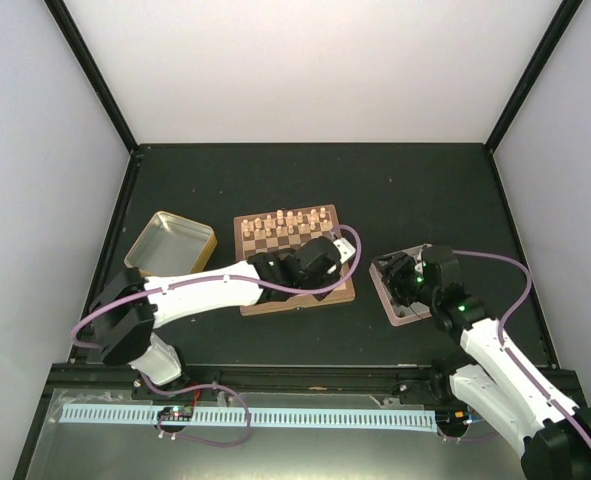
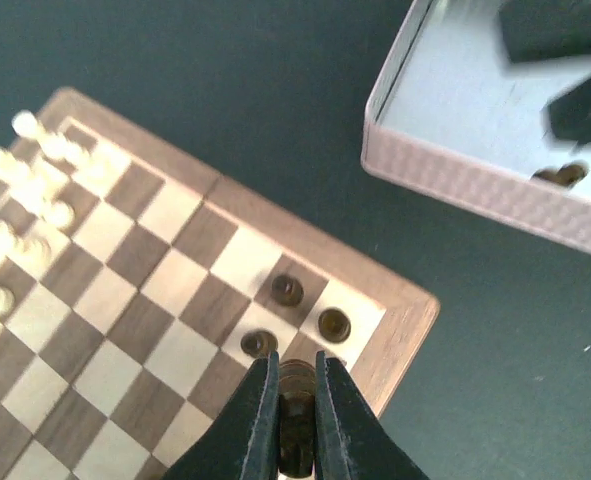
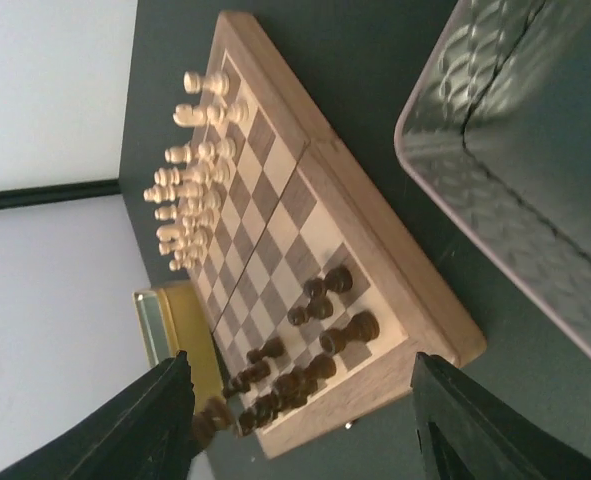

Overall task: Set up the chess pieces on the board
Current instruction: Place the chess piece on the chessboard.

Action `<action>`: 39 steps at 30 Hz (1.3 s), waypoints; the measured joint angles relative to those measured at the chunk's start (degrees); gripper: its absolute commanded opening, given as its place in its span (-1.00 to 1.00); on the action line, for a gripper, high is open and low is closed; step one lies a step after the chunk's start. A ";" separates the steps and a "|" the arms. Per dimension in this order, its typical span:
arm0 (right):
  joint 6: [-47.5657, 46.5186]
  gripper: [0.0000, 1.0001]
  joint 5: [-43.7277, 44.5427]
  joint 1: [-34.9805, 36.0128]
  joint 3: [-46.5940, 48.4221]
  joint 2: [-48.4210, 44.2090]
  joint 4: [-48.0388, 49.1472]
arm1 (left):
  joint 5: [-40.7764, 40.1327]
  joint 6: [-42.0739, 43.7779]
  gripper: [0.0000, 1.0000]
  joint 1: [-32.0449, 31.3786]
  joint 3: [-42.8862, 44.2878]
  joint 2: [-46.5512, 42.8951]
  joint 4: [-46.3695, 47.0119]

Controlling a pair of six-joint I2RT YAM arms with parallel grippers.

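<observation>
The board (image 1: 265,243) lies mid-table with pale chess pieces (image 1: 285,222) lined along its far side. My left gripper (image 1: 327,255) hangs over the board's near right corner, shut on a dark chess piece (image 2: 297,395) that stands upright between the fingers. Three dark pieces (image 2: 287,290) stand on squares just beyond it in the left wrist view. My right gripper (image 3: 300,365) is open, to the right of the board and over the pink-rimmed tray (image 1: 407,312). A blurred dark piece (image 3: 213,418) shows beside its left finger; whether it touches the finger I cannot tell. More dark pieces (image 3: 315,300) stand on the board's near rows.
A yellow-rimmed tin (image 1: 200,240) sits left of the board. Dark pieces lie inside the pink-rimmed tray (image 2: 475,185). Black frame posts and white walls close in the table at the back and sides.
</observation>
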 measured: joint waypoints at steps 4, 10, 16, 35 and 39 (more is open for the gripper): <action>-3.52 0.21 4.15 -0.04 2.10 -0.94 -3.21 | 1.11 -1.92 -0.97 0.90 1.62 4.46 -4.26; -6.40 0.21 8.22 -0.04 3.61 -2.71 -6.03 | 3.58 -2.99 -0.97 2.38 1.64 8.66 -6.47; -7.50 0.21 9.29 -0.04 3.67 -2.73 -7.30 | 5.20 -3.04 -0.97 3.32 1.88 9.86 -6.12; -7.67 0.21 9.33 -0.04 3.67 -2.73 -8.00 | 7.69 -2.16 -0.88 4.33 2.91 14.01 -2.54; -7.67 0.21 9.31 -0.04 3.67 -2.73 -8.00 | 7.69 -1.81 -0.79 4.55 3.13 14.47 -2.32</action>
